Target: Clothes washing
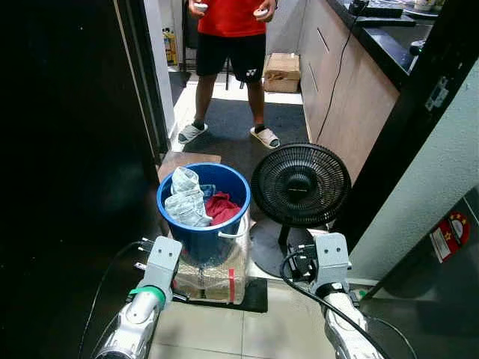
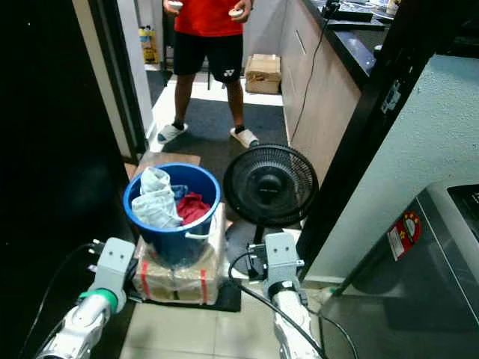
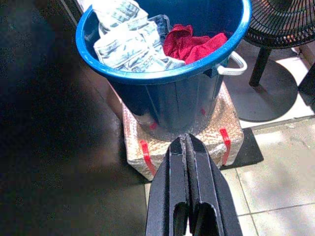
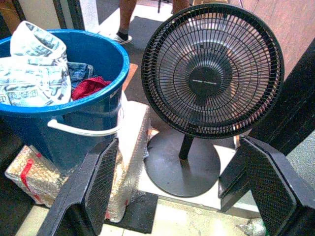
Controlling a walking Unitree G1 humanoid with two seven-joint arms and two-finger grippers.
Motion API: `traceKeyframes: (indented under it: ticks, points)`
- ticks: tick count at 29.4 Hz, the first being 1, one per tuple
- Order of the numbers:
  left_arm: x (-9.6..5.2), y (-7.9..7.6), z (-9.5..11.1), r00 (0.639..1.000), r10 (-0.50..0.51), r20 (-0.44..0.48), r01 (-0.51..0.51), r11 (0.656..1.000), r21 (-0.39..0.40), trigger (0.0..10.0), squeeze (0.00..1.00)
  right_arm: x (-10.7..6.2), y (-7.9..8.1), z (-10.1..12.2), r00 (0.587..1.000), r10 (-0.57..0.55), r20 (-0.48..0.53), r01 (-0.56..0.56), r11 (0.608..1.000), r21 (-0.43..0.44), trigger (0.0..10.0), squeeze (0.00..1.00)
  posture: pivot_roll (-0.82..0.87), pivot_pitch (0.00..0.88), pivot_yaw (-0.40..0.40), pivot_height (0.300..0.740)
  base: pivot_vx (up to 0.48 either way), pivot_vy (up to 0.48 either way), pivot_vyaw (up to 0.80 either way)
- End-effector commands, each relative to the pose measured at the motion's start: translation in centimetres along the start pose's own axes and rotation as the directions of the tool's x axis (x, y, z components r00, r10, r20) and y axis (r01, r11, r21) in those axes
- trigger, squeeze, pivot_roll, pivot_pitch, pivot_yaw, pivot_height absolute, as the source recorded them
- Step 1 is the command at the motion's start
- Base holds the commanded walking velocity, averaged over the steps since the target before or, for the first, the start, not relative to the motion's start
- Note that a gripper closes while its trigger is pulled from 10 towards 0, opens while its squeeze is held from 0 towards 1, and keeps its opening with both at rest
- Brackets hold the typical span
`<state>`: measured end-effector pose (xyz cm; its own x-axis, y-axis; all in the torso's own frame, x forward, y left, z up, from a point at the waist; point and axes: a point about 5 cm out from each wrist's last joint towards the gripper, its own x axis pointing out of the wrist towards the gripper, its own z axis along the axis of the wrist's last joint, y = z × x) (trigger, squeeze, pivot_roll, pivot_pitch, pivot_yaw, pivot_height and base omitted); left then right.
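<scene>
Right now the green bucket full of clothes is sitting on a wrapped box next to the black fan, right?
Not quite: the round plastic bucket is blue, not green, as the left eye view shows. The rest holds: it is full of clothes, sits on a box wrapped in bubble film with red tape, and stands next to the black round floor fan.

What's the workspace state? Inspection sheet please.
Surface: tiled floor, black mat under the parcel.
Job's things: blue plastic bucket holding pale printed clothes and a red garment; grey washing machine.
Clutter: bubble-wrapped parcel with red tape under the bucket; black round pedestal fan.
Grippers: left tool shut, near the parcel; right tool open, facing the fan.
Cables: black cables along both arms.
Surroundings: person in red shirt; cardboard box.
</scene>
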<state>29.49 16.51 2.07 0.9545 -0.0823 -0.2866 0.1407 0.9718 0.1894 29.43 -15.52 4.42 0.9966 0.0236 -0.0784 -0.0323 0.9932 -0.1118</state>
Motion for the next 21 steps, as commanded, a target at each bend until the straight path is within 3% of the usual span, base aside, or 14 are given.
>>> traceKeyframes:
  ticks: [1, 21]
  points:
    - [-0.14, -0.28, -0.28, 1.0, -0.011, -0.013, 0.01, 1.0, -0.004, 10.0, 0.0, -0.18, 0.06, -0.24, 1.0, -0.003, -0.011, 0.003, 1.0, 0.01, 10.0, 0.0, 0.0, 0.0, 0.033, 0.74, 0.0, 0.0, 0.0]
    - [-0.15, -0.23, -0.23, 1.0, -0.014, -0.01, 0.014, 1.0, -0.007, 10.0, 0.0, -0.05, 0.13, -0.16, 1.0, 0.006, -0.01, -0.006, 1.0, 0.005, 10.0, 0.0, 0.01, 0.0, 0.031, 0.74, 0.0, 0.0, 0.0]
